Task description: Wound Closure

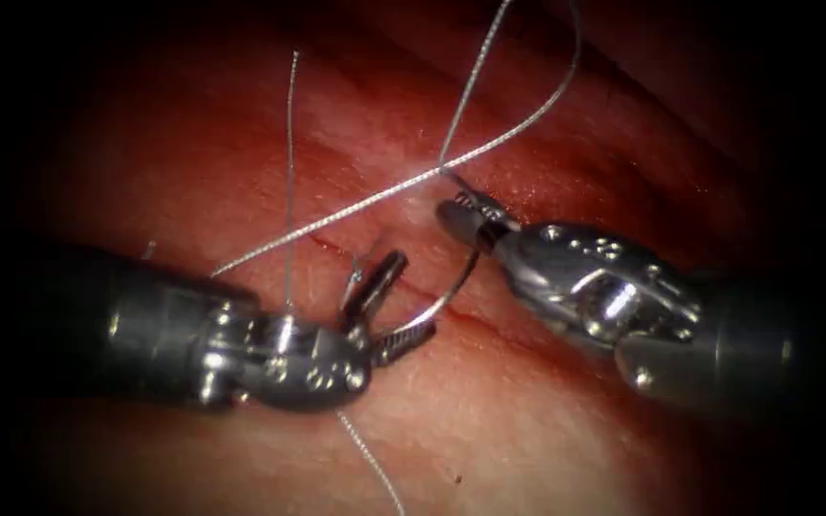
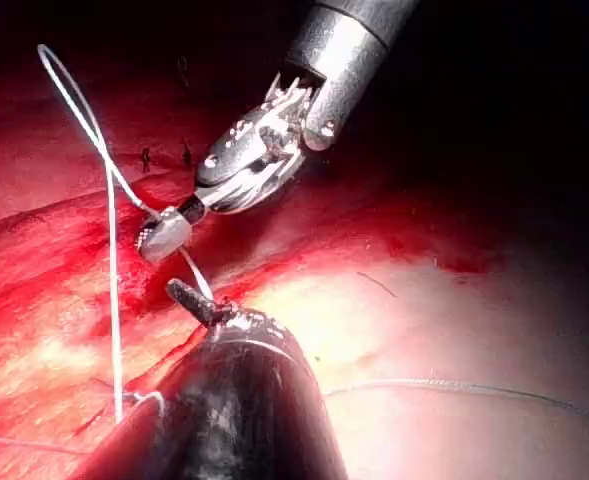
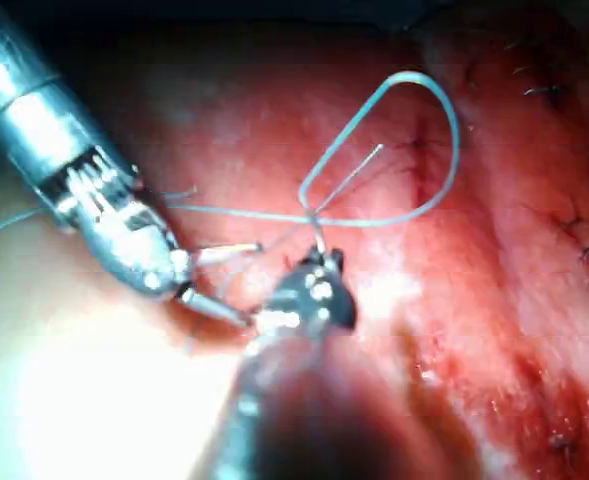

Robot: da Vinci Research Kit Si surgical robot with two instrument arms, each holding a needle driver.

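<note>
In the endoscope view the curved needle (image 1: 451,291) lies near the middle of the frame, arcing between the two tools: its upper end is clamped in the closed jaws of the right tool (image 1: 466,218), which comes in from the right, close to where the thread (image 1: 365,205) joins it (so the grip sits at or near the tail end), and its lower end reaches the left tool (image 1: 389,306), which comes in from the lower left. The left tool's jaws stand spread, one pointing up and one out toward the right, with the needle's free end at or just over the lower jaw; whether it touches is hard to tell. The needle appears to lie above the tissue (image 1: 528,430) rather than in it, its curve bulging toward the lower right. The left tool is thus the nearer to the free end, with nothing between them. The thread runs from the right tool's tip diagonally down to the left, and loops off the upper edge; another strand hangs vertically over the left tool. The cut (image 1: 336,247) is a thin red line just above the left jaws.
</note>
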